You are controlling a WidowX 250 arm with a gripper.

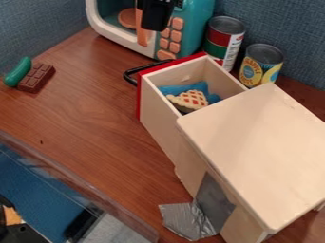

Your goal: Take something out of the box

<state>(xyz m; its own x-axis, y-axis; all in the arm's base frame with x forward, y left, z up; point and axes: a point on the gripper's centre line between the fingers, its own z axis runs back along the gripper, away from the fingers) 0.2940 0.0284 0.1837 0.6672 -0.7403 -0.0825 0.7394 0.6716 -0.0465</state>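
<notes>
The toy pie point(189, 99), with a pale lattice over red filling, sits inside the pulled-out drawer point(160, 121) of the wooden box point(260, 147). Blue cloth point(198, 87) lies bunched around it, and it is near the edge of the box's flat top. The drawer has a red front point(139, 97) with a black handle point(129, 75), both facing the upper left. Grey tape point(188, 220) runs from the lower side of the box onto the brown surface point(95, 114).

Beyond the drawer, two cans stand upright: one with a red and green label point(224, 39), and a lower one with a yellow and blue label point(261, 65), nearer the box. To their left is a teal and white toy microwave point(198, 21) with peach buttons point(176, 34) and a peach disc point(128, 18) inside.

The black pincer point(156, 23) hangs at the top, in front of the microwave, well apart from the pie. I cannot tell how far open it is, or whether it has hold of anything.

Over at the left, a green toy vegetable point(18, 72) lies against a brown chocolate bar point(36, 78). A blue-grey fabric wall point(35, 19) stands behind.
</notes>
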